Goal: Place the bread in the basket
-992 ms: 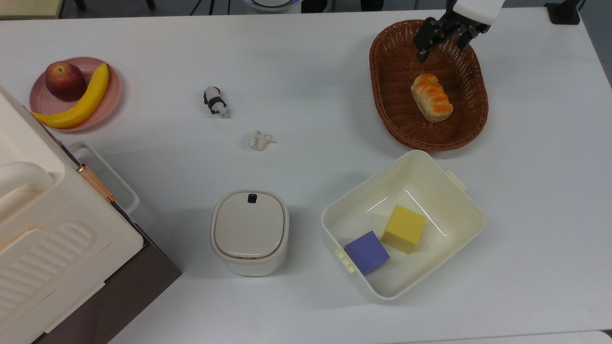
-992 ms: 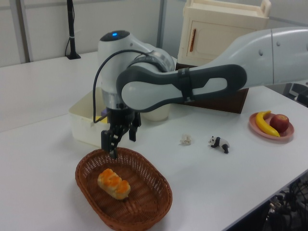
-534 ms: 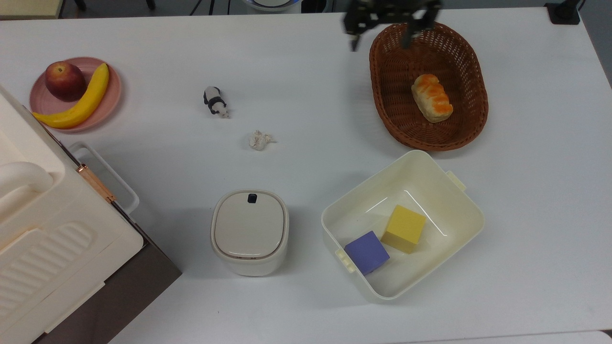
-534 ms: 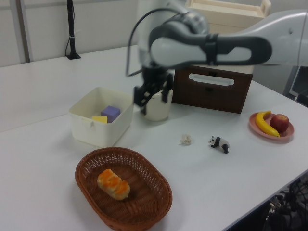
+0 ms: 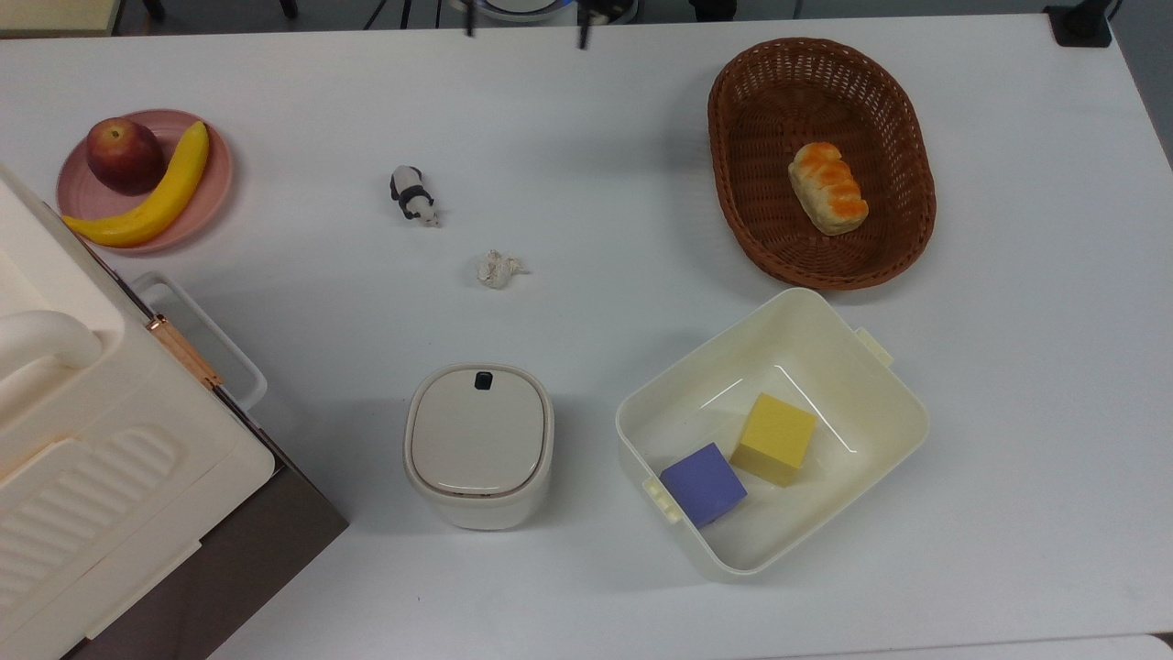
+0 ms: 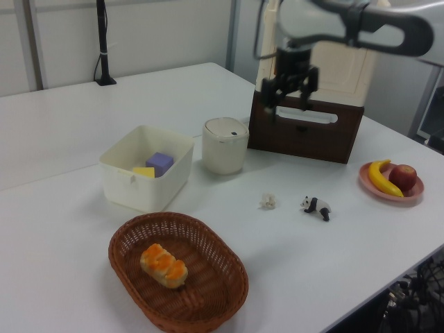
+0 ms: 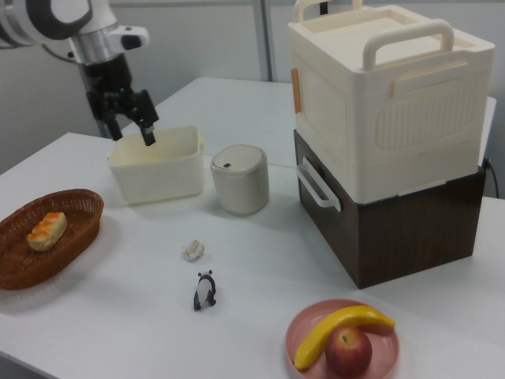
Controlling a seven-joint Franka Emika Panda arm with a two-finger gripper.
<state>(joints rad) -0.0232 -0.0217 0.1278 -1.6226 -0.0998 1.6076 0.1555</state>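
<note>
Left view shows the bench [image 6: 62,118], then the basket [image 6: 222,274] at seven o'clock with the bread [image 6: 164,266] lying inside; the tool [image 6: 289,94], fingers apart and empty, has retreated to one o'clock, so the placing looks finished.

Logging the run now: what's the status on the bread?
Tool open, empty, raised well off the table. Small orange-topped toy loaf lying inside the dark brown wicker basket. Nothing in the way.

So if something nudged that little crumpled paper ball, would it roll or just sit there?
The paper ball looks light, so a nudge would probably scoot it across the smooth table. Its lumpy creases likely stop it rolling far. It would probably squash rather than break.
</note>
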